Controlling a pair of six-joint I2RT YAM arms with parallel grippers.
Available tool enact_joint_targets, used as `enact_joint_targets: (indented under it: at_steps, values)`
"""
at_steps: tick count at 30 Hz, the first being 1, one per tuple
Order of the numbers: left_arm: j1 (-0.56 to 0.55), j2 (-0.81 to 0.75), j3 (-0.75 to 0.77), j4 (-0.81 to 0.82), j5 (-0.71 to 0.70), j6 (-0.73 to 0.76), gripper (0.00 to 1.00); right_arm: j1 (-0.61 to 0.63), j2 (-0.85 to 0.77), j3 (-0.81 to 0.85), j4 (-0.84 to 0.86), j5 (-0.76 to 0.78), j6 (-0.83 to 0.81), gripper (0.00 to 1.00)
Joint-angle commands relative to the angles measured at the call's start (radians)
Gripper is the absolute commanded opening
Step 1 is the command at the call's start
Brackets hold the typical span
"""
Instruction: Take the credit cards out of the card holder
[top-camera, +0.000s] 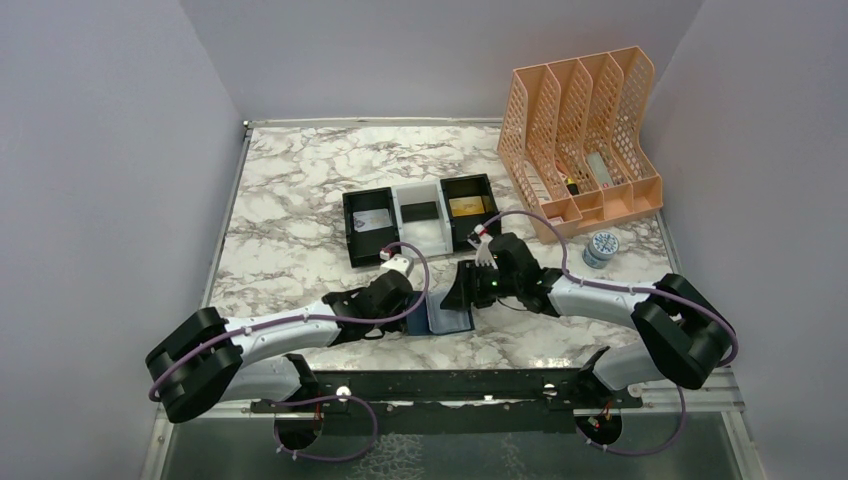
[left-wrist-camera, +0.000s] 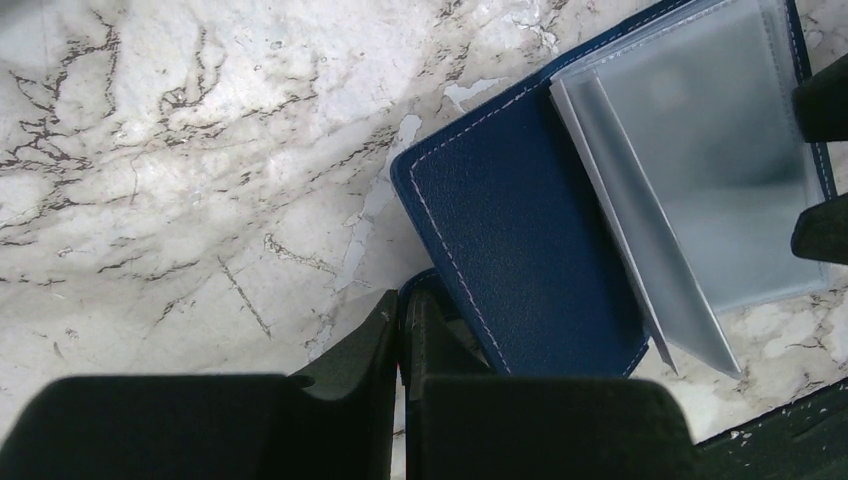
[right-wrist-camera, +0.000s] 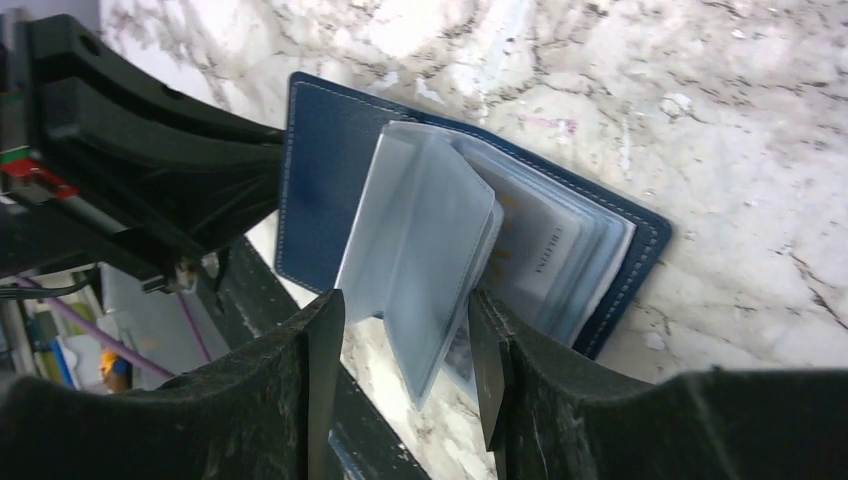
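The only lettering that shows is a short line of dark print on a pale card (right-wrist-camera: 545, 255) tucked in a clear sleeve of the card holder (right-wrist-camera: 320, 190). In the right wrist view it runs sideways and is too blurred to read. The round blue-and-white pot (top-camera: 601, 247) on the bench (top-camera: 300, 190) carries markings on its lid, too small to make out.

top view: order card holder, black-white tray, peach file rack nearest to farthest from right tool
1. card holder, right at the right tool, near edge
2. tray, just beyond, mid-table
3. file rack, far right corner
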Motion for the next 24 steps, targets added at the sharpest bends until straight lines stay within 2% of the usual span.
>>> enact_joint_targets:
  at_steps: [1, 10, 18, 24]
  values:
    - [0.004, 0.027, 0.007, 0.008, 0.003, 0.014, 0.0, 0.001, -0.006, 0.006, 0.107, -0.093, 0.054, 0.49]
    - [0.004, 0.032, 0.007, 0.028, 0.009, 0.017, 0.0, 0.001, -0.021, 0.011, 0.143, -0.123, 0.086, 0.49]
    - [0.004, 0.029, -0.013, 0.12, 0.088, 0.007, 0.0, 0.001, 0.038, 0.014, 0.249, -0.229, 0.129, 0.49]
    - [0.004, 0.016, -0.042, 0.178, 0.124, -0.025, 0.02, 0.001, 0.069, 0.012, 0.266, -0.222, 0.139, 0.49]
